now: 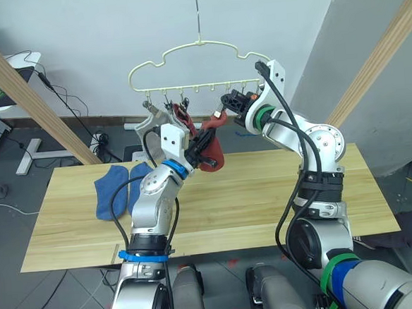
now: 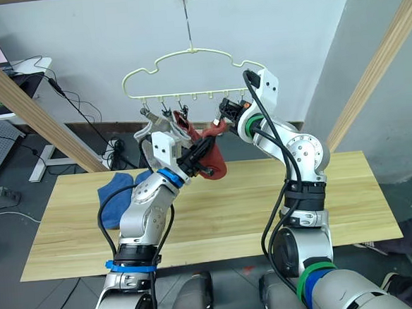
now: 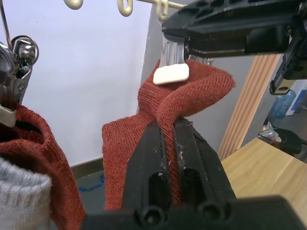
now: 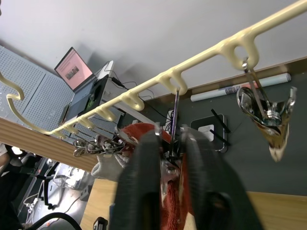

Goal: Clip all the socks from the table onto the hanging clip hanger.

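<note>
On the near stretch of the wooden surface (image 1: 266, 200) nothing is lying; farther back on its left side the two blue socks (image 1: 116, 190) are waiting, flat and side by side, nearer the left arm than the right.

Above the far edge, the left gripper (image 1: 206, 143) is holding a rust-red sock (image 2: 215, 162) up in the air, its jaws closed tight on a fold near the sock's top, so the sock's long axis is hanging downward from the grip. The sock's upper edge is reaching up and to the right, toward the clip just above.

The right gripper (image 1: 225, 108) is working at that clip (image 4: 171, 158), its jaws pinched nearly shut around it, and the sock's edge is sitting right at the clip's mouth.

Farther up, the cream clip hanger (image 1: 199, 63) is hanging by its hook. Toward its left end another red sock (image 3: 33, 143) and a grey sock (image 3: 21, 196) are already hanging from clips.
</note>
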`<state>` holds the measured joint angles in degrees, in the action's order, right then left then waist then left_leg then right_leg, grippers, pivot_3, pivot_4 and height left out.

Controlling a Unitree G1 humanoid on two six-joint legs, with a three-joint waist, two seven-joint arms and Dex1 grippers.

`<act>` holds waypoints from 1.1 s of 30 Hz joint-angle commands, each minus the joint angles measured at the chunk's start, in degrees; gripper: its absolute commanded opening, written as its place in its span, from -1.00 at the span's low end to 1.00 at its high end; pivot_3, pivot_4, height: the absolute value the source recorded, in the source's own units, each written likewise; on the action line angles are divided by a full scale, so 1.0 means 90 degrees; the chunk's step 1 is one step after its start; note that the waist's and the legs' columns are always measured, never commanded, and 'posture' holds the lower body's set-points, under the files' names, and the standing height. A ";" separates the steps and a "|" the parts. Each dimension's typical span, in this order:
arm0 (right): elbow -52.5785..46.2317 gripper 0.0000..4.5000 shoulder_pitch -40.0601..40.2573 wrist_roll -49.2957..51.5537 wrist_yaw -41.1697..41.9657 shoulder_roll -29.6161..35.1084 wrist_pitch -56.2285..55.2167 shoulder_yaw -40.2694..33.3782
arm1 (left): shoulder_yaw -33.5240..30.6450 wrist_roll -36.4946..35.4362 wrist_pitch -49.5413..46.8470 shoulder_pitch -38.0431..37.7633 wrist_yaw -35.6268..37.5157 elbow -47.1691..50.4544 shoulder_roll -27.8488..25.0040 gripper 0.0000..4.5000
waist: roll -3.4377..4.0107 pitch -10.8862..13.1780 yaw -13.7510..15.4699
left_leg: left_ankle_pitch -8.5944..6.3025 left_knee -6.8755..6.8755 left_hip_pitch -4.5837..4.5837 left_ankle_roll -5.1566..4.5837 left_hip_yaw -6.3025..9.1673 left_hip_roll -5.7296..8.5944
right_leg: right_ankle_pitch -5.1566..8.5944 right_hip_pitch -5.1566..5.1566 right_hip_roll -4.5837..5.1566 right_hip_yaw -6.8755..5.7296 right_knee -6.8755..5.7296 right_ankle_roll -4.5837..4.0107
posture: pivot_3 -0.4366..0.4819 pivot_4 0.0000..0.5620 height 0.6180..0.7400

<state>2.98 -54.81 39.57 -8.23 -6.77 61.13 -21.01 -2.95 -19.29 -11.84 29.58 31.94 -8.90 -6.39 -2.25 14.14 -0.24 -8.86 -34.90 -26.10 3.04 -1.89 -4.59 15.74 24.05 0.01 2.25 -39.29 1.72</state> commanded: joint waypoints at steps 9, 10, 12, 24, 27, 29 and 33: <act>-0.0848 1.00 0.0309 0.0214 0.0473 0.0543 0.0155 0.0353 | 0.0110 -0.0209 -0.0102 0.0110 0.0172 0.0255 0.0020 -0.64 | 0.0000 0.0000 0.0002 | 0.0000 0.0000 -0.0005 -0.0001 0.0001 0.0000 | 0.0000 -0.0001 0.0000 -0.0001 0.0011 0.0000 | -0.03 -0.23 1.00; -0.0985 1.00 0.0379 0.0236 0.0577 0.0662 0.0203 0.0405 | 0.0111 -0.0250 -0.0143 0.0119 0.0202 0.0230 0.0019 -0.51 | 0.0000 0.0000 0.0004 | -0.0001 0.0000 -0.0007 -0.0001 0.0001 0.0000 | 0.0000 -0.0001 0.0000 -0.0001 0.0013 0.0000 | -0.03 -0.23 1.00; -0.1222 1.00 0.0513 0.0226 0.0757 0.0881 0.0262 0.0529 | 0.0105 -0.0315 -0.0222 0.0133 0.0266 0.0207 0.0020 -0.23 | 0.0000 0.0000 0.0000 | -0.0001 0.0001 -0.0013 -0.0001 0.0003 0.0001 | 0.0000 0.0000 0.0000 -0.0003 0.0019 0.0000 | -0.04 -0.23 1.00; -0.2315 1.00 0.1545 -0.0383 0.1563 0.1973 -0.0419 0.1440 | -0.0031 -0.0442 -0.0517 -0.0118 0.0442 0.0492 -0.0355 0.98 | 0.0000 0.0000 -0.0084 | -0.0001 0.0001 -0.0012 -0.0002 0.0005 0.0000 | 0.0001 0.0000 -0.0003 0.0000 0.0021 0.0001 | -0.05 -0.23 1.00; -0.2381 1.00 0.1746 -0.0690 0.1646 0.2028 -0.0844 0.1730 | -0.0095 -0.0549 -0.0759 -0.0267 0.0477 0.0797 -0.0621 0.98 | 0.0000 0.0000 -0.0139 | -0.0001 0.0002 -0.0013 -0.0002 0.0006 0.0000 | 0.0001 0.0000 -0.0003 -0.0001 0.0021 0.0002 | -0.05 -0.23 1.00; -0.2393 1.00 0.1887 -0.0984 0.1681 0.2068 -0.1149 0.1950 | -0.0165 -0.0663 -0.1011 -0.0384 0.0480 0.1115 -0.0825 0.98 | 0.0000 0.0000 -0.0160 | -0.0001 0.0001 -0.0013 -0.0002 0.0006 -0.0001 | 0.0001 0.0001 -0.0003 -0.0001 0.0020 0.0002 | -0.05 -0.23 1.00; -0.2370 0.83 0.2152 -0.1476 0.1734 0.2089 -0.1662 0.2284 | -0.0277 -0.0912 -0.1521 -0.0640 0.0442 0.1850 -0.1240 1.00 | 0.0000 0.0000 -0.0169 | -0.0001 0.0001 -0.0012 -0.0002 0.0007 -0.0001 | 0.0001 0.0001 -0.0002 -0.0001 0.0020 0.0002 | -0.05 -0.23 1.00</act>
<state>-16.11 -35.62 27.80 6.79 11.66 49.01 -1.02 -4.57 -25.61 -24.16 24.19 35.64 3.11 -16.81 -2.24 14.14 -1.76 -8.88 -34.89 -26.20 3.03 -1.83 -4.60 15.75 24.06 -0.01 2.25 -39.10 1.74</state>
